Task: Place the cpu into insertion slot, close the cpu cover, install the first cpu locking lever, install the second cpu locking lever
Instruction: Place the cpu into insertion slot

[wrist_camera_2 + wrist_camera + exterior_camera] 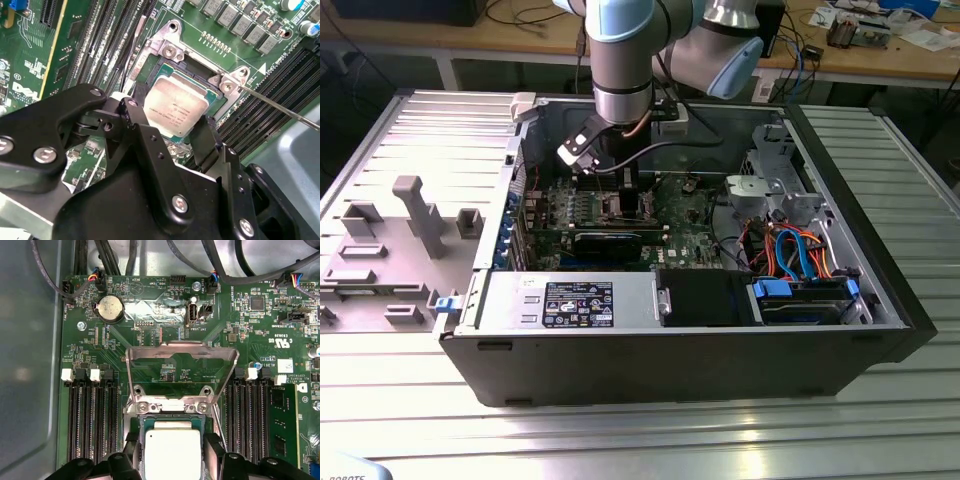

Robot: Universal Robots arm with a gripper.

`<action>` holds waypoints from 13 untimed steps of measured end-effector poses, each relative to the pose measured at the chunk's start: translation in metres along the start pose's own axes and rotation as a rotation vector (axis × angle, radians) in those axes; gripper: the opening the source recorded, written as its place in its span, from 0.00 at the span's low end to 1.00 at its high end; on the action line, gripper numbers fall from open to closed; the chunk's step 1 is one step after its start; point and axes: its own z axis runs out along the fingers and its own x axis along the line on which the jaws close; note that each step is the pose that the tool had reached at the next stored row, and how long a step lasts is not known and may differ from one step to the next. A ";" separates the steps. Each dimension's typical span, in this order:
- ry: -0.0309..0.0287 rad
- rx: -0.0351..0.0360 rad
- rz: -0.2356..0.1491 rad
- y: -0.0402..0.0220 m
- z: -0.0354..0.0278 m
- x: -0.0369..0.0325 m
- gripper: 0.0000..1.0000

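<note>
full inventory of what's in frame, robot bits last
cpu: 1, silver-grey, at insertion slot
insertion slot: 1, silvery rim, on circuit board
cpu cover: 1, silvery, raised open
circuit board: 1, green, inside computer case
memory slot banks: 2, black, flanking insertion slot
coin cell: 1, silver, on circuit board
cables: several, blue/orange, the exterior view's right
computer case: 1, black, on table
table: 1, grey, ribbed
arm: 1, grey and blue, reaching into computer case
gripper: 1, black, at cpu
</note>
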 end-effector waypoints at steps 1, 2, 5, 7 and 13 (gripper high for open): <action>-0.0001 0.0002 0.000 0.0000 -0.0006 -0.0001 0.62; -0.0001 0.0001 0.000 0.0001 -0.0013 -0.0001 0.62; -0.0002 0.0002 0.000 0.0004 -0.0047 -0.0002 0.62; -0.0001 0.0014 0.000 0.0011 -0.0129 -0.0005 0.62; 0.0001 0.0077 0.000 0.0024 -0.0281 -0.0011 0.47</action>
